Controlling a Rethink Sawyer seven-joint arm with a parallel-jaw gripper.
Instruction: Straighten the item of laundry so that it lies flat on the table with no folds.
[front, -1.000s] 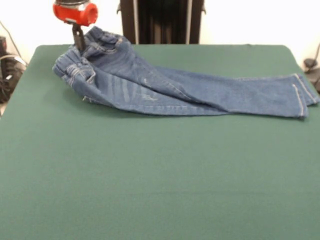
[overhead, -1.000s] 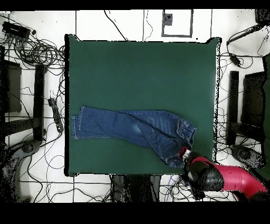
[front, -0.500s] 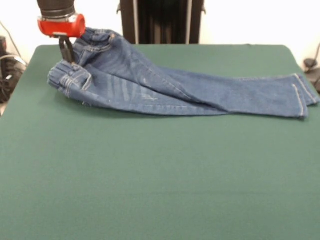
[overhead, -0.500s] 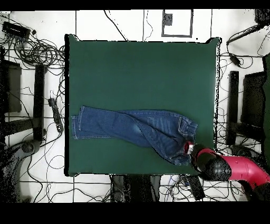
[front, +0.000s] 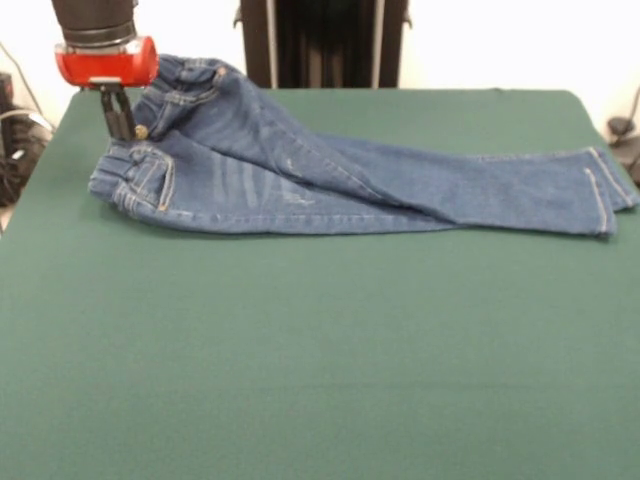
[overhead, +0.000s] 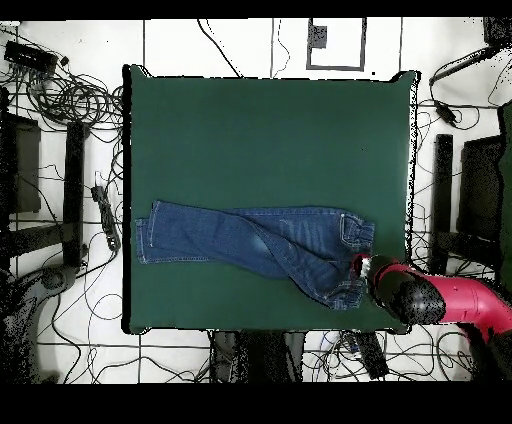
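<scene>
The item of laundry, a small pair of blue jeans, lies across the far half of the green table. Its legs overlap and run out to the right, with the cuffs near the right edge. The waist end is bunched and partly raised at the far left. My gripper, under its red collar, is shut on the waistband beside the brass button. In the overhead view the jeans stretch left to right on the table, with the gripper at the waist end near the right edge.
Tangled cables and black stands lie on the floor around the table. The gripper is close to the table's edge. Wide green surface extends in front of the jeans in the front view.
In the front view the gripper has moved left with the waistband, dragging the waist end toward the table's left edge. The hip area now lies lower and more spread.
</scene>
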